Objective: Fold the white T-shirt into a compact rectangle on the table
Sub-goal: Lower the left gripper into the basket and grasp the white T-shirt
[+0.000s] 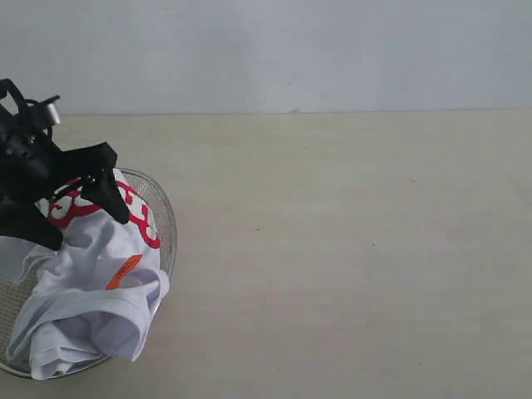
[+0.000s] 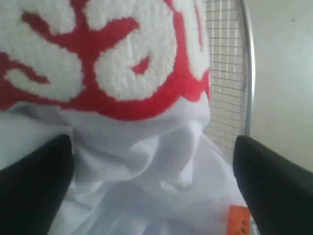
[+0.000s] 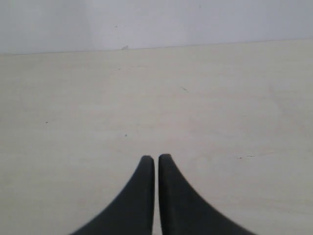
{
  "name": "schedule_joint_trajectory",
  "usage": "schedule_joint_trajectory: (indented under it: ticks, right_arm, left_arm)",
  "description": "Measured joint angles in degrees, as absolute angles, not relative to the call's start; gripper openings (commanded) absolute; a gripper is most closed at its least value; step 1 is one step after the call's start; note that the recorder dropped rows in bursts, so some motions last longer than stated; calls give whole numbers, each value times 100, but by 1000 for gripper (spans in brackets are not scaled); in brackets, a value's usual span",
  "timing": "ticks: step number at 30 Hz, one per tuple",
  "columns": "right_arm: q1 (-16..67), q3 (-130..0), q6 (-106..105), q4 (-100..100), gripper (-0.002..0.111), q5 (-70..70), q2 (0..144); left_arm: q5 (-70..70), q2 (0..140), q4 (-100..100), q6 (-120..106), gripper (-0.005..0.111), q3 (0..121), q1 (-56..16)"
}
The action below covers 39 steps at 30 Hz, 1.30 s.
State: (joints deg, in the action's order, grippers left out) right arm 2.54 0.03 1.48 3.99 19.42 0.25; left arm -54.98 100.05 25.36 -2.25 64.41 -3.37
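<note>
Off the exterior view, right end effector [image 3: 156, 159], closed.

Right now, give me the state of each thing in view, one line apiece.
White cotton T-shirt with red lettering: crumpled, unfolded, inside the round silver wire-mesh basket.
Basket: upright on the pale beige tabletop.
Left gripper: open, fingers straddling shirt folds.
Right gripper: shut, empty, above the tabletop.

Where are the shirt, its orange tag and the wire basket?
white T-shirt [image 1: 91, 291]: exterior view, crumpled white fabric.
orange tag [image 1: 125, 271]: exterior view, tag's middle.
wire basket [image 1: 167, 218]: exterior view, right-hand mesh wall.
</note>
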Motion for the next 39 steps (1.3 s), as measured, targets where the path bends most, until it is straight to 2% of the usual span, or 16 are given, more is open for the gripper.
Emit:
schedule_joint_trajectory:
  ticks: [24, 26, 28, 33, 39]
  right_arm:
    - [254, 3, 148, 399, 0, 1942, 25]
    - [254, 3, 148, 399, 0, 1942, 25]
    - [254, 3, 148, 399, 0, 1942, 25]
    - [254, 3, 148, 399, 0, 1942, 25]
    - [254, 3, 148, 399, 0, 1942, 25]
  left_arm:
    - [-5234, 11327, 2673, -170, 81, 6600, -328]
    - [-5290, 11438, 2696, -103, 70, 6645, -315]
    - [-5373, 11536, 2786, -60, 54, 6684, -288]
    - [-5567, 11742, 3018, 0, 5, 6712, -267]
    - [-5637, 11786, 3118, -480, 4, 6746, -267]
